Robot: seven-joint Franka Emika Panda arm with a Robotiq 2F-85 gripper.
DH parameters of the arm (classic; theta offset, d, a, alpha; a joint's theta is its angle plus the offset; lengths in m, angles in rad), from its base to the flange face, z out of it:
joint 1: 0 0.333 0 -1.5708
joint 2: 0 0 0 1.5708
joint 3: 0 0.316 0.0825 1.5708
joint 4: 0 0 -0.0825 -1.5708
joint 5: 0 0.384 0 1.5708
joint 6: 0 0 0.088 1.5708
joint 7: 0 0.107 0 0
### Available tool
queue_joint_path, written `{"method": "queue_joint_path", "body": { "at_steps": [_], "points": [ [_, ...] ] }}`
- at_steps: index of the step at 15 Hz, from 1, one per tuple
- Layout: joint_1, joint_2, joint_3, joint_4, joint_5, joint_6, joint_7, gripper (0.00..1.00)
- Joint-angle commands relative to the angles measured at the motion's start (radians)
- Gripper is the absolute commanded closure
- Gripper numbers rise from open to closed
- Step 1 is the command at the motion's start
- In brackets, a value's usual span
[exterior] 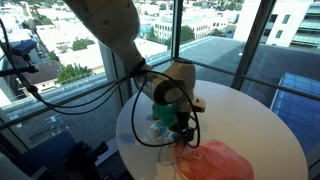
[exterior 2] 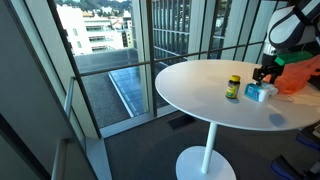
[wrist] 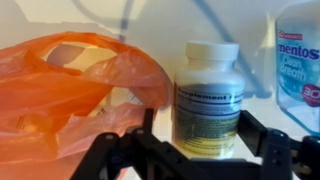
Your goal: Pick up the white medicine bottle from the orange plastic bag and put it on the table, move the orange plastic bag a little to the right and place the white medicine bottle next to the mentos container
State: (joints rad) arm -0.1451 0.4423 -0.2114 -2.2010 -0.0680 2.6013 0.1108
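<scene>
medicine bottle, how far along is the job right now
Done: the white medicine bottle is out of the orange bag and lies on its side on the table, beside the mentos container. In hand: nothing; the fingers are open either side of it. Left: cannot tell whether the bag shift happened.

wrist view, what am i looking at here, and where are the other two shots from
It comes from a camera on the wrist of a robot arm, looking past its black claw, which is open and holds nothing. Ahead, a white medicine bottle lies on its side on the round white table, between an orange plastic bag and a mentos container. The other two pictures are from cameras standing apart from the robot; both exterior views show the arm reaching over the table beside tall windows.
</scene>
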Motion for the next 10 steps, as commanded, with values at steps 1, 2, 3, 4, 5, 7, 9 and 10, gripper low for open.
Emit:
{"method": "queue_joint_path", "body": {
  "at_steps": [1,2,3,4,5,7,9,10],
  "points": [
    [-0.009,-0.058,0.003,0.003,0.018,-0.064,-0.006,0.00],
    [-0.011,-0.084,0.005,-0.004,0.024,-0.085,-0.007,0.00],
    [-0.006,-0.107,-0.001,-0.009,0.023,-0.104,0.006,0.00],
    [-0.011,-0.132,0.004,-0.012,0.030,-0.124,-0.001,0.00],
    [-0.010,-0.161,0.000,-0.016,0.030,-0.141,0.006,0.00],
    [-0.013,-0.214,0.001,-0.015,0.042,-0.191,0.008,0.00],
    [-0.017,-0.266,0.000,-0.015,0.053,-0.264,0.009,0.00],
    [-0.021,-0.295,-0.001,-0.015,0.062,-0.310,0.011,0.00]
  ]
}}
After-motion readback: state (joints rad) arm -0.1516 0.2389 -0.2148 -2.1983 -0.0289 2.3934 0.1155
